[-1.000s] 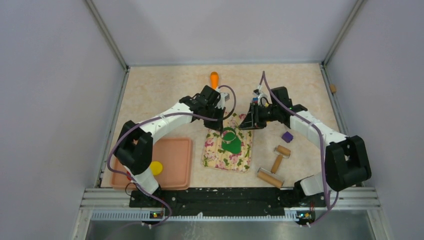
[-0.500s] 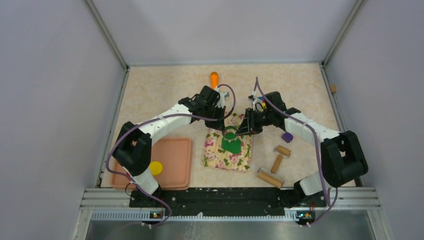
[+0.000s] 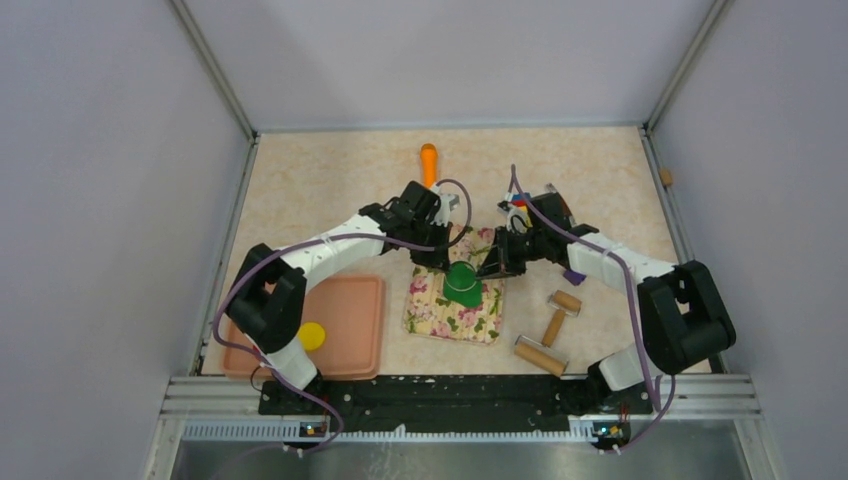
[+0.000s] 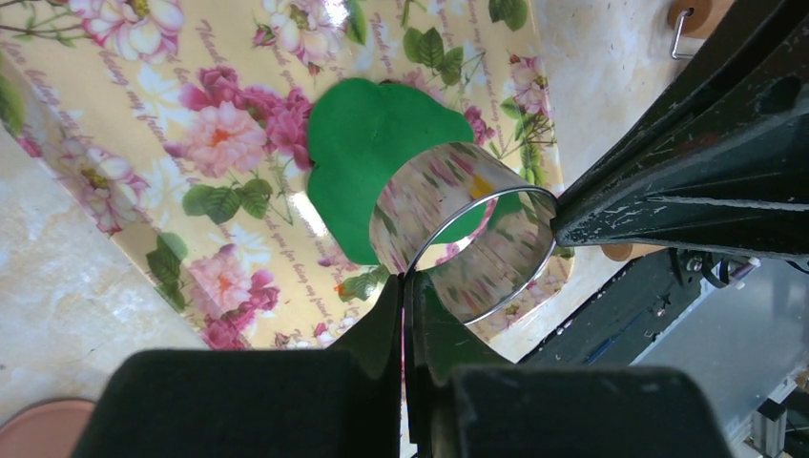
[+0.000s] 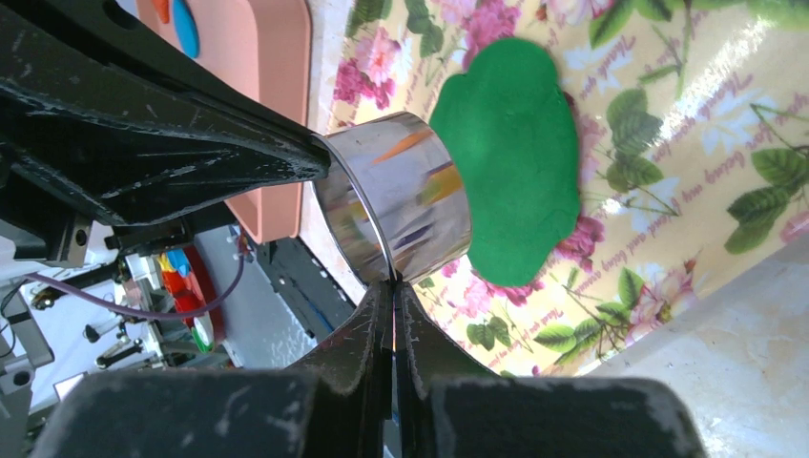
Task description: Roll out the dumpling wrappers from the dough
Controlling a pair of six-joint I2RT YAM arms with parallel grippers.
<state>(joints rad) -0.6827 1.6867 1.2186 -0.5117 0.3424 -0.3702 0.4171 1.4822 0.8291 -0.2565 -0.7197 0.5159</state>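
Note:
The dough [image 3: 462, 292] is a flat dark green ragged piece [image 4: 367, 143] lying on the floral mat [image 3: 432, 308]. A shiny metal ring cutter [image 3: 461, 279] stands over it, held from both sides. My left gripper [image 3: 441, 265] is shut on the ring's thin wall [image 4: 467, 239], its tips [image 4: 404, 279] pinching the rim. My right gripper [image 3: 486, 270] is shut on the opposite rim [image 5: 392, 282] of the ring [image 5: 396, 205]. The ring does not touch the dough [image 5: 510, 157]. A yellow dumpling wrapper [image 3: 313, 335] lies on the pink tray [image 3: 350, 330]; a blue one [image 5: 186, 29] shows there too.
One double-ended wooden roller lies right of the mat. A purple block [image 3: 573, 273] sits partly behind the right arm. An orange tool [image 3: 428, 158] lies at the back. The pink tray is left of the mat, near the left arm's base.
My right gripper has shut on the ring's rim. The ring has stayed over the dough.

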